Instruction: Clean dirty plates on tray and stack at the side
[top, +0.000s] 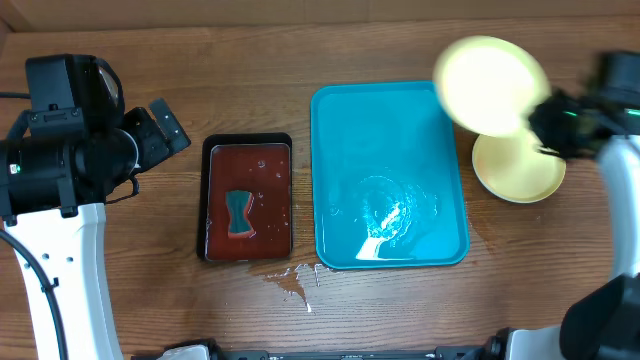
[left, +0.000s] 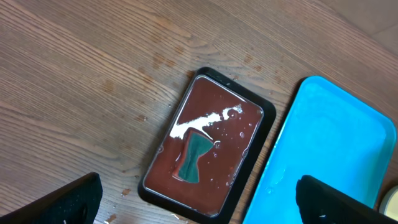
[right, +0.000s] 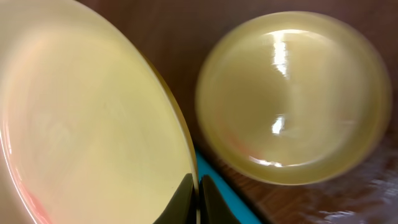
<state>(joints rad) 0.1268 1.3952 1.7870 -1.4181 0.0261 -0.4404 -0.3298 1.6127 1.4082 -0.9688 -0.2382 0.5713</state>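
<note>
My right gripper (top: 545, 118) is shut on the rim of a yellow-green plate (top: 490, 85) and holds it in the air over the far right corner of the turquoise tray (top: 340, 180). In the right wrist view the fingers (right: 198, 199) pinch that plate's edge (right: 93, 124). A second yellow-green plate (top: 518, 170) lies on the table right of the tray, also in the right wrist view (right: 292, 93). The tray is wet and holds no plates. The light blue plate is out of view. My left gripper (left: 199, 202) is open and empty, above the wood just left of the black tray.
A black tray (top: 212, 200) with dark red liquid and a teal sponge (top: 240, 215) sits left of the turquoise tray; it also shows in the left wrist view (left: 267, 124). Water drops (top: 290, 280) lie on the wood in front.
</note>
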